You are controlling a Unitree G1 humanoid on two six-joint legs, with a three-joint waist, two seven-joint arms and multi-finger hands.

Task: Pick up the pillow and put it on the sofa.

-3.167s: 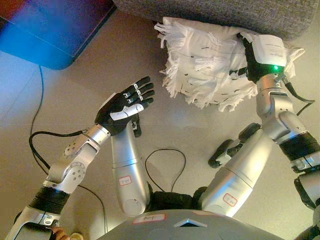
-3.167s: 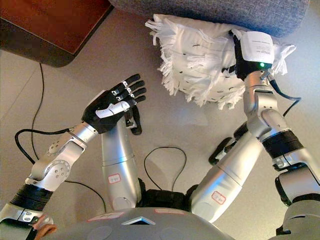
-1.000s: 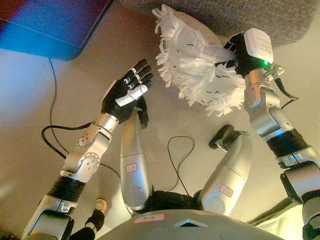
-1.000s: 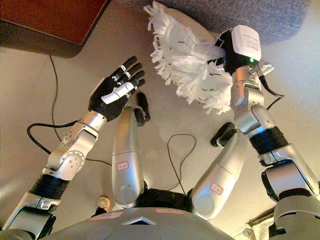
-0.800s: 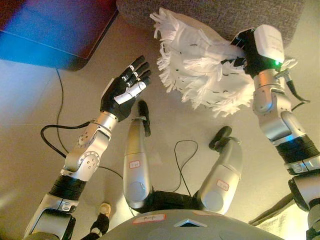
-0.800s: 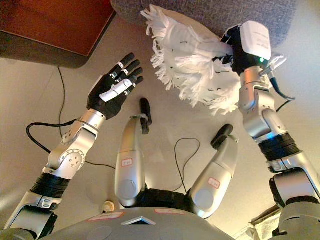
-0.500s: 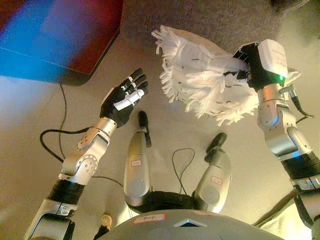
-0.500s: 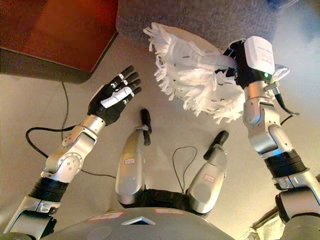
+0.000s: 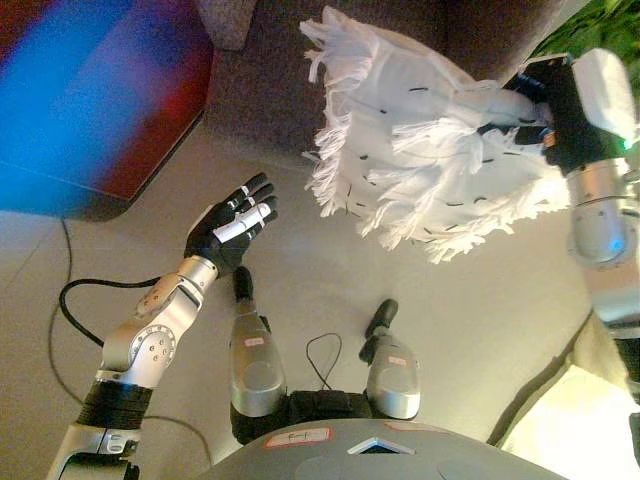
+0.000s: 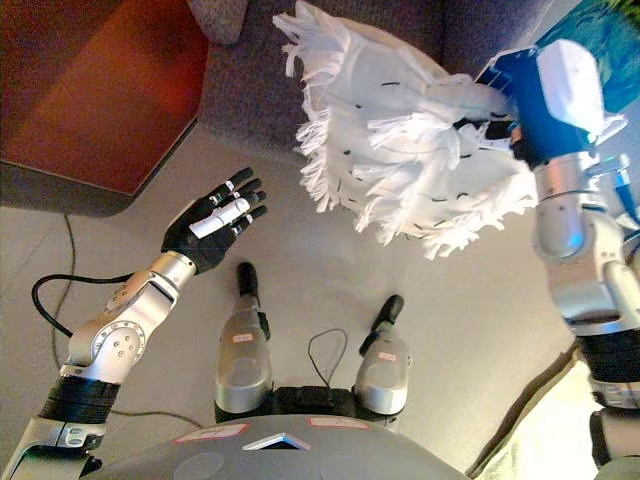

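Aloft, pillow (image 9: 420,150) tilted, long axis slanting.

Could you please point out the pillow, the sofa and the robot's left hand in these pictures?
pillow (image 9: 420,150), left eye view, on its white fringed face.
sofa (image 9: 270,90), left eye view, on its grey front.
left hand (image 10: 205,228), right eye view, on the palm.

A home living room is indicated. A grey fabric sofa (image 10: 330,70) is seen standing on a smooth pale floor (image 10: 300,270), with a dark reddish wooden furniture piece (image 10: 100,90) just beside it. A white fringed pillow (image 10: 400,150) is also seen, and green foliage (image 9: 590,30) at the upper right.
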